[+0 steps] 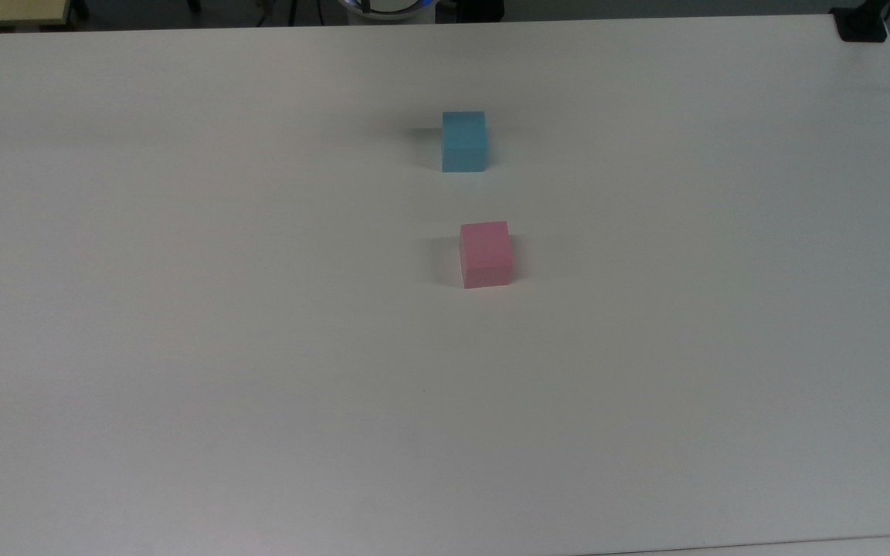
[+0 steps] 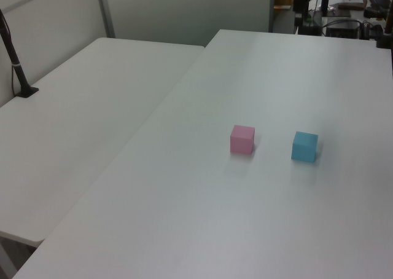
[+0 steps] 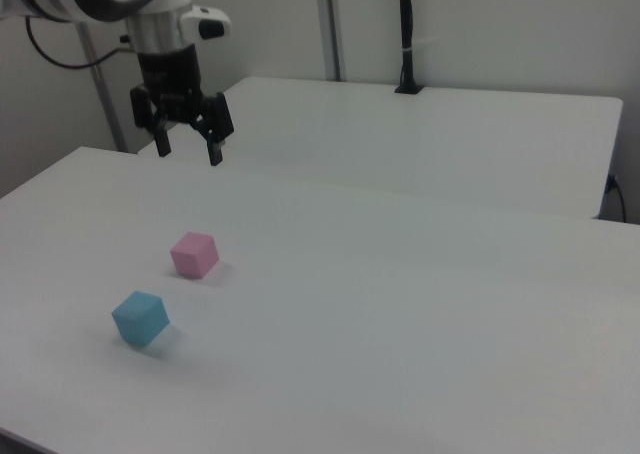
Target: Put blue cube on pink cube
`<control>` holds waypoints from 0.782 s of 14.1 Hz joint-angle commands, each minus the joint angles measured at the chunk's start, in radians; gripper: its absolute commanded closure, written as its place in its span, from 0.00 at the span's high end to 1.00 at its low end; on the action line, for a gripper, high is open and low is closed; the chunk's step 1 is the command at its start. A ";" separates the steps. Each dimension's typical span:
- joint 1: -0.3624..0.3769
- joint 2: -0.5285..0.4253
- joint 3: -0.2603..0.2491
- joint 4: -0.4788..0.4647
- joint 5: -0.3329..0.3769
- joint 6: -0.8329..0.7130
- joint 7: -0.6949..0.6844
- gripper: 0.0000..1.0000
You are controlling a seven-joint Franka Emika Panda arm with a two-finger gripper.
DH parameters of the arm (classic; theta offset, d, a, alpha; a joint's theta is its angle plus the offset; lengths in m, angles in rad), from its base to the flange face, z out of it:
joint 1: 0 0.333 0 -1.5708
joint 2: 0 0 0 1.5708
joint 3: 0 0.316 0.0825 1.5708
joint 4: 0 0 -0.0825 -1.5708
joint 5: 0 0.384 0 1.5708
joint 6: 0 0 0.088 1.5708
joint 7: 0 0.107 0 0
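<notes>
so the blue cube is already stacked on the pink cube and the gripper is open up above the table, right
Not quite. The blue cube sits on the table beside the pink cube, apart from it, as the right view shows. The gripper is indeed open above the table.
</notes>
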 commanded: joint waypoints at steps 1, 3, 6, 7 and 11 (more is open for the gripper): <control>0.005 -0.074 0.041 -0.127 0.002 0.036 -0.042 1.00; 0.007 -0.097 0.054 -0.173 0.004 0.067 -0.031 1.00; 0.008 -0.158 0.081 -0.282 0.013 0.137 0.028 1.00; 0.008 -0.180 0.091 -0.334 0.016 0.159 0.030 1.00; 0.008 -0.215 0.145 -0.477 0.070 0.263 0.117 1.00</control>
